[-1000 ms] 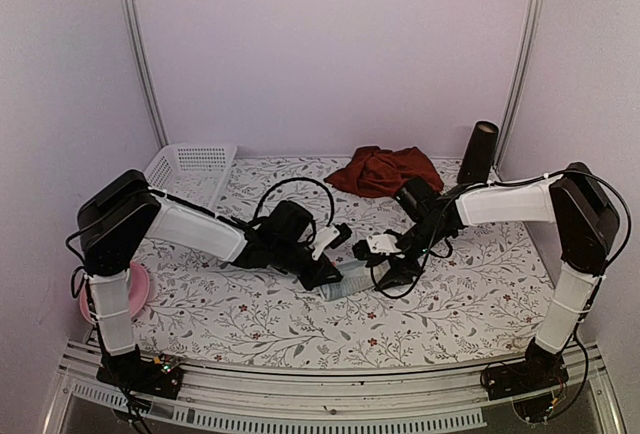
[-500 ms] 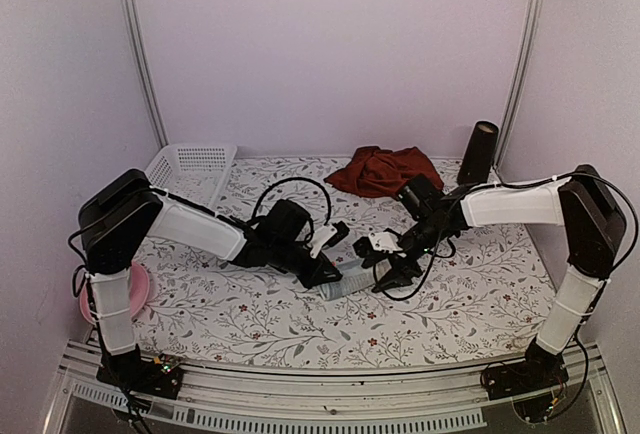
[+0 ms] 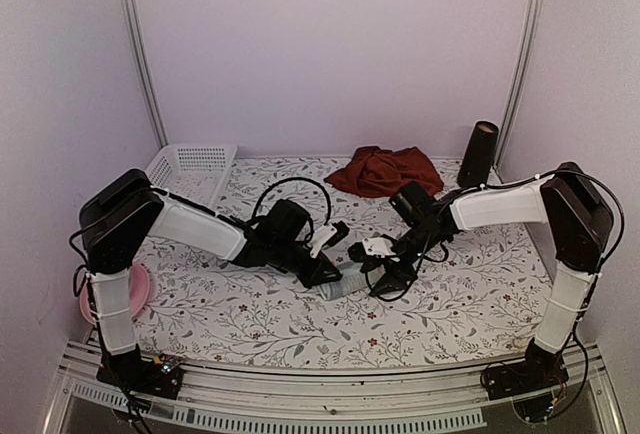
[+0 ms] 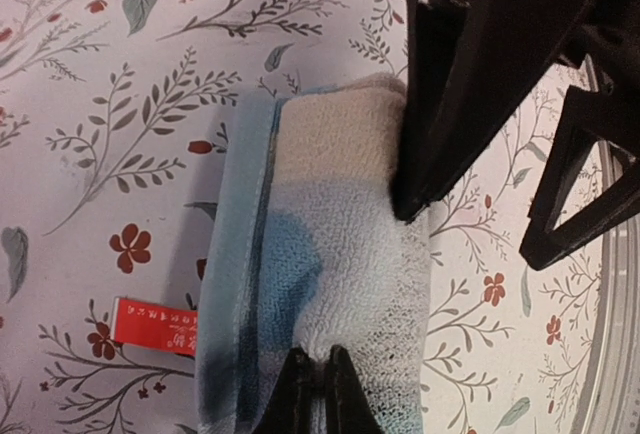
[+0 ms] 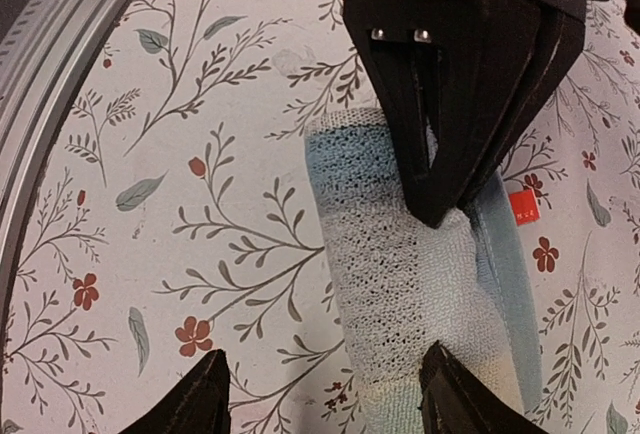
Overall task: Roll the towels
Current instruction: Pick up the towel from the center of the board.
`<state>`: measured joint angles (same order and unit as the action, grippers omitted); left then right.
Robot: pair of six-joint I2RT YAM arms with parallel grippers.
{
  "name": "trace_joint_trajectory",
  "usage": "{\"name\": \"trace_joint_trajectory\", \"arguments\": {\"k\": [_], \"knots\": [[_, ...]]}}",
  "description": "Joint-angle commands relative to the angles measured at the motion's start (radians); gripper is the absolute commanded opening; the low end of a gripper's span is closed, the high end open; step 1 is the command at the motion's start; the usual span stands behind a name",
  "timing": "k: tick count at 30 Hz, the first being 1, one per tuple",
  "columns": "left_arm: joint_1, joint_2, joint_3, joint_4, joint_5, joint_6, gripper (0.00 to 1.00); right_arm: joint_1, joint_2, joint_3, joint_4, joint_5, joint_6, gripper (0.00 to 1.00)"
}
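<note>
1. Though closed tight, touching the roll only at the tips: left gripper, fingers pressed together on one end of the banded towel; nipping cloth or not, cannot tell.
2. Spread wide, right gripper, one finger over the roll, the other above bare table; gripping nothing.
3. Both facing each other at table centre, one on each side of the roll.
4. Rolled into a short cylinder, lying on the floral surface, small red tag sticking out beside it.
5. Crumpled maroon towel far centre, well apart from the roll.
6. Far left, white basket; far right, dark cylinder; near left, pink plate.
</note>
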<state>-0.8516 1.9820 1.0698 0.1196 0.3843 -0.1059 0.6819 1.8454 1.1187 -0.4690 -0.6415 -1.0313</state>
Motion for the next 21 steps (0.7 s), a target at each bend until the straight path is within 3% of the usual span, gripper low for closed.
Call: {"name": "trace_joint_trajectory", "arguments": {"k": [1, 7, 10, 14, 18, 21], "knots": [[0.018, 0.066, -0.023, -0.106, -0.037, 0.003, 0.01, 0.006, 0.021, 0.006, 0.088, 0.084, 0.082, 0.65], [0.019, 0.061, -0.023, -0.106, -0.012, 0.002, 0.10, 0.006, 0.062, 0.013, 0.076, 0.112, 0.084, 0.65], [0.024, 0.030, -0.033, -0.097, -0.012, -0.006, 0.38, 0.005, 0.086, 0.015, 0.039, 0.114, 0.050, 0.64], [0.037, -0.005, -0.033, -0.090, 0.004, -0.013, 0.60, 0.007, 0.095, 0.015, 0.032, 0.128, 0.027, 0.63], [0.061, -0.005, -0.020, -0.086, 0.032, -0.033, 0.75, 0.008, 0.099, 0.020, 0.029, 0.136, 0.031, 0.63], [0.080, 0.013, -0.010, -0.084, 0.084, -0.056, 0.80, 0.007, 0.103, 0.020, 0.025, 0.136, 0.027, 0.62]]}}
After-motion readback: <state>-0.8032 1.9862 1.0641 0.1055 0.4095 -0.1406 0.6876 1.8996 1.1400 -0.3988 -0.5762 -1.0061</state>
